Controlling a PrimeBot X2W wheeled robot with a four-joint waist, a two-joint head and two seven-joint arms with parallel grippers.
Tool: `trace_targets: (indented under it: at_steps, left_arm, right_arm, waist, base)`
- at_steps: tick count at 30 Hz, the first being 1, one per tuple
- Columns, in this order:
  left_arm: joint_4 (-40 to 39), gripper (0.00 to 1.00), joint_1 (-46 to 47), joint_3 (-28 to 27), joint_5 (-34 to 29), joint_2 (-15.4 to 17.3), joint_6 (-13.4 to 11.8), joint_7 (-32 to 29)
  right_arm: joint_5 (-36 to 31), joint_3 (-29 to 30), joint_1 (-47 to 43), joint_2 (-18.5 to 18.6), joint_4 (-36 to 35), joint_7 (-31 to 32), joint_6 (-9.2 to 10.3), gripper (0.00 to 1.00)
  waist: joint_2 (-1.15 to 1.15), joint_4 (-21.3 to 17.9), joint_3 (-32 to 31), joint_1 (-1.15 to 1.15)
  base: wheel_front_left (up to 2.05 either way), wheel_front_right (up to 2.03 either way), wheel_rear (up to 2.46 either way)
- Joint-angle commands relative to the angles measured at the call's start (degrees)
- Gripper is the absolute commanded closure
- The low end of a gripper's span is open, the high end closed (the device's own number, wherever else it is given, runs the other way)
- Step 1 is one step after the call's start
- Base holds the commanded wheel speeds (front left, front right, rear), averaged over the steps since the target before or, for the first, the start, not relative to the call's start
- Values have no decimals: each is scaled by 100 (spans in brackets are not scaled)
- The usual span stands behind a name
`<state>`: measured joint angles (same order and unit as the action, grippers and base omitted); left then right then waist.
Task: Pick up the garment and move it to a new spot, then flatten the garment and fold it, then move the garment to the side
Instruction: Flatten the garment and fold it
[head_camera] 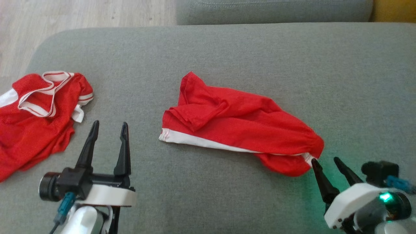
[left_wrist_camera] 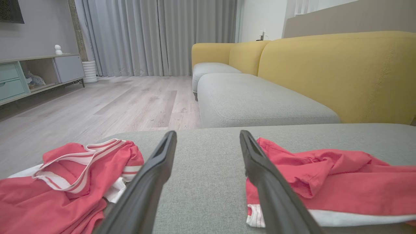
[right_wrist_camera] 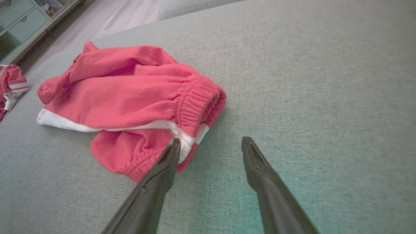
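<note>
The garment (head_camera: pixel 240 126) is a crumpled pair of red shorts with a white side stripe, lying in the middle of the grey cushion (head_camera: pixel 227 48). My right gripper (head_camera: pixel 325 159) is open at the shorts' elastic waistband end, its left fingertip touching the fabric's edge and nothing between the fingers. The right wrist view shows the garment (right_wrist_camera: pixel 130 97) just ahead and left of that gripper (right_wrist_camera: pixel 211 139). My left gripper (head_camera: pixel 110 123) stands open and empty over bare cushion, left of the garment (left_wrist_camera: pixel 341 182), which lies beside its right finger (left_wrist_camera: pixel 266 182).
A second red garment, a jersey (head_camera: pixel 35 113) with white trim, lies bunched at the cushion's left edge. Beyond the far edge sit another grey cushion (left_wrist_camera: pixel 253 100) and a yellow sofa back (left_wrist_camera: pixel 341 71). Wooden floor (head_camera: pixel 81 13) lies past the rounded left corner.
</note>
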<state>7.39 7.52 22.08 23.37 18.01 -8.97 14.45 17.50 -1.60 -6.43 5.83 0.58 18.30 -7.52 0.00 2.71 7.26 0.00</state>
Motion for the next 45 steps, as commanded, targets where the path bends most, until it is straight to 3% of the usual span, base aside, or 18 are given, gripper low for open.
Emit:
trace_targets:
  at_steps: [1,13,30,35,45]
  left_arm:
    - [-113,0,40,-293,-50,76,26,54]
    - [-76,0,-262,-331,-90,102,-101,8]
    - [-232,0,-391,-257,-62,226,-210,-300]
    - [-68,0,-3,-12,-36,204,45,-670]
    - [1212,0,1342,492,398,-123,938,-1892]
  right_arm:
    - [-64,-87,57,6,-311,-164,3,0]
    - [-774,-251,28,-40,-1420,-1445,3,0]
    - [-768,-472,-220,-230,-1536,-1462,3,0]
    - [-771,-469,-151,-245,-1540,-1425,3,0]
    - [-746,-531,72,-272,-1456,-1335,3,0]
  waist:
    - [0,-25,-49,0]
    - [0,-196,-303,0]
    - [0,-249,-385,0]
    - [0,-253,-213,0]
    - [0,-376,373,0]
  base:
    - [0,0,0]
    - [0,0,0]
    - [0,0,0]
    - [0,0,0]
    - [0,0,0]
